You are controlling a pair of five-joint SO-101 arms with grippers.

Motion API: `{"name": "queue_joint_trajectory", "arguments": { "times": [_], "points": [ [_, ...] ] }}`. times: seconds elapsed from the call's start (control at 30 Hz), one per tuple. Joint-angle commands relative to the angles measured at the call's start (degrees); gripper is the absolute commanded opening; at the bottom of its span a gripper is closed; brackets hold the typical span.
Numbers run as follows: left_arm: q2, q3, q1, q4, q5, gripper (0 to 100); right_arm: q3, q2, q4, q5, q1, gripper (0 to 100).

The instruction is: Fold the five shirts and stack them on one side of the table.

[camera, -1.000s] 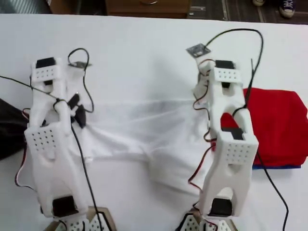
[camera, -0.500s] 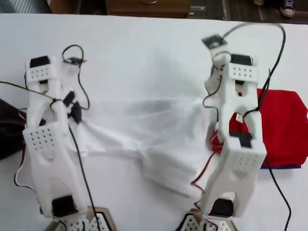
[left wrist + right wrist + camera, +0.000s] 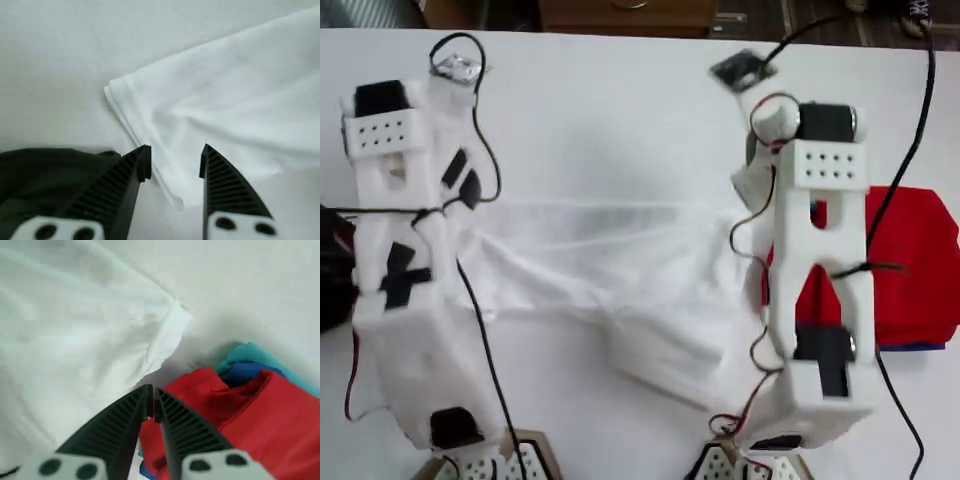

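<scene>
Left gripper (image 3: 175, 150) spread, hem of white shirt (image 3: 240, 90) between its jaws, likely for a fold grab; right gripper (image 3: 152, 390) pressed together, empty, above red shirt (image 3: 270, 420) on the stack.

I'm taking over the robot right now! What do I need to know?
The left pincer is open, over an edge of the white shirt, beside the dark shirt.
The right pincer is shut, beside the white shirt's other edge.
Done: the red shirt lies folded on a blue one and a teal one, on the right.
Left: fold the white and dark shirts and stack them on the red one.
</scene>
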Motion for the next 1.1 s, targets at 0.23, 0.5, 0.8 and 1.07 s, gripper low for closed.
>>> {"name": "queue_joint_trajectory", "arguments": {
  "times": [0.23,0.5,0.8,1.07],
  "points": [
    [-25.67,37.76,-5.36,-7.91,-0.09,18,37.36,-37.41,-8.04,5.89,-7.16,12.9],
    [-25.93,56.75,-7.30,-24.09,-3.43,18,64.35,-55.08,-16.75,6.07,-13.58,19.1],
    [-25.85,68.53,-9.67,-38.15,6.95,18,77.10,-60.53,-19.74,5.89,-27.74,19.0],
    [-26.29,69.14,-9.76,-38.59,15.47,18,86.51,-60.44,-36.79,6.24,-30.90,15.3]
  ]
}}
